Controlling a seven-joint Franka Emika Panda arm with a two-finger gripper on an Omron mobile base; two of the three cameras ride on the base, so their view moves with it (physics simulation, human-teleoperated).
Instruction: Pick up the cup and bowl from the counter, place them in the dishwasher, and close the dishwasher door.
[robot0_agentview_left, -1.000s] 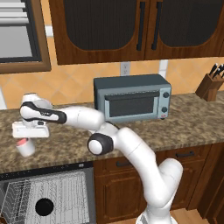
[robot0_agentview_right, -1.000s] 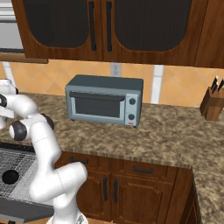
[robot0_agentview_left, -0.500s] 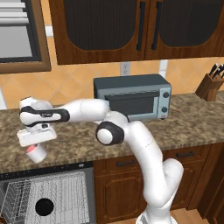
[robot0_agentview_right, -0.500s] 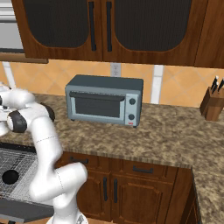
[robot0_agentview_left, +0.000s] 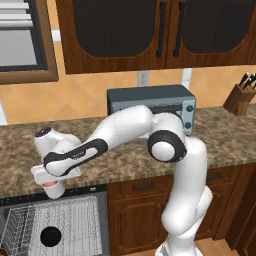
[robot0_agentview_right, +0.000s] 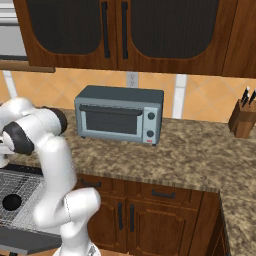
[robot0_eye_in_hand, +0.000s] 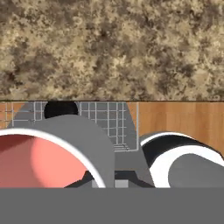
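Fingers (robot0_agentview_left: 51, 184) are pinched on the cup (robot0_agentview_left: 53, 188), clamped tight on its wall, and the cup hangs off the front edge of the surface (robot0_agentview_left: 225, 135), just above the open dishwasher (robot0_agentview_left: 55, 227). From the hand view the cup's pinkish-red inside (robot0_eye_in_hand: 35, 162) sits wide and close at the lower left, its grey rim curling round it, so the grip looks to be on the rim with the mouth facing the camera. Below it the white wire rack (robot0_eye_in_hand: 109, 120) is waiting, and the black bowl (robot0_agentview_left: 50, 236) is already lying in there, on the rack floor. That suggests the cup is the second piece going in, held out over the rack so it can drop clear of the granite edge. The arm reaches low and far to its left to get there. Further back on the surface stand the toaster oven (robot0_agentview_right: 120, 114) and, well apart at the right end, the knife block (robot0_agentview_right: 243, 118). The dishwasher door (robot0_agentview_right: 25, 241) is down, not yet closed.
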